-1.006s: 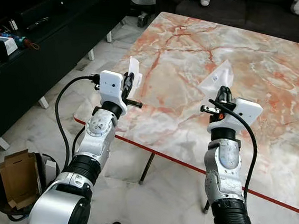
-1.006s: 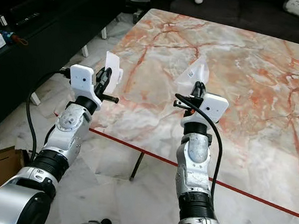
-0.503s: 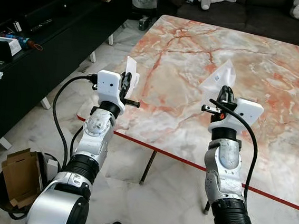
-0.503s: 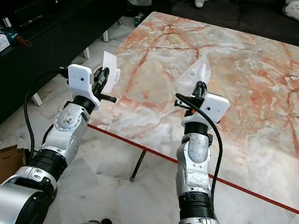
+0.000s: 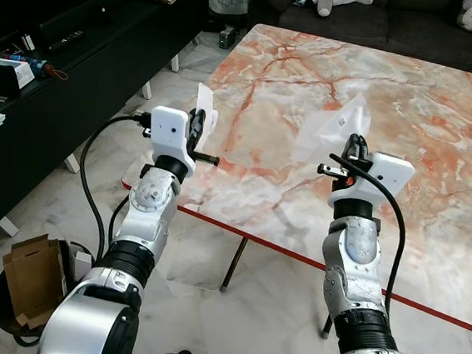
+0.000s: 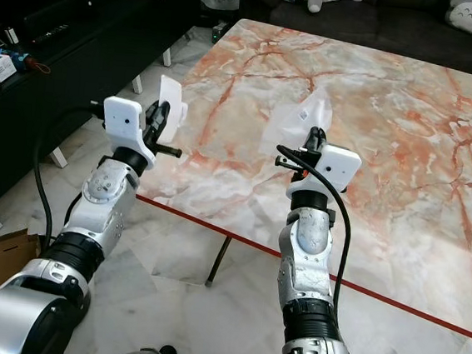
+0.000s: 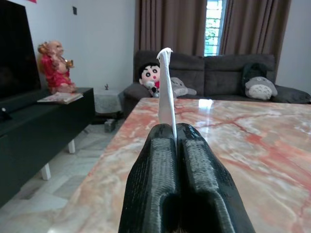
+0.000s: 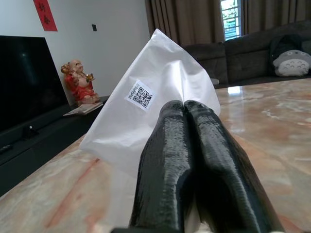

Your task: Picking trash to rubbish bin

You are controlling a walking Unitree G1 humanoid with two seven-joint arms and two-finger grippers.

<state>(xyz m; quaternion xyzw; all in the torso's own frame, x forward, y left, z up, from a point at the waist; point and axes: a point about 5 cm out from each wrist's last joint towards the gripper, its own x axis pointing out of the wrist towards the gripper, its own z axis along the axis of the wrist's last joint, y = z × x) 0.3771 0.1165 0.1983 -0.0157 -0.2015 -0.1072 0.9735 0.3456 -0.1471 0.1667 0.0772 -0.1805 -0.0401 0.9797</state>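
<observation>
My left gripper (image 5: 197,124) is shut on a thin white paper scrap (image 5: 205,103), held upright over the left edge of the marble table (image 5: 442,121). In the left wrist view the scrap (image 7: 166,87) sticks up from between the closed fingers (image 7: 160,160). My right gripper (image 5: 354,145) is shut on a crumpled white paper wrapper (image 5: 341,124) above the table's front part. The wrapper (image 8: 146,111) carries a small QR-code label. A black rubbish bin (image 5: 2,309) stands on the floor at the lower left, below my left arm.
A folded cardboard piece (image 5: 30,278) sticks out of the bin. A long black TV cabinet (image 5: 72,52) runs along the left, with a strip of marble floor (image 5: 112,157) between it and the table. A dark sofa with plush toys (image 5: 386,7) lines the back.
My left gripper has risen slightly with the paper scrap still in it. The right gripper and its wrapper have shifted slightly at the same height.
</observation>
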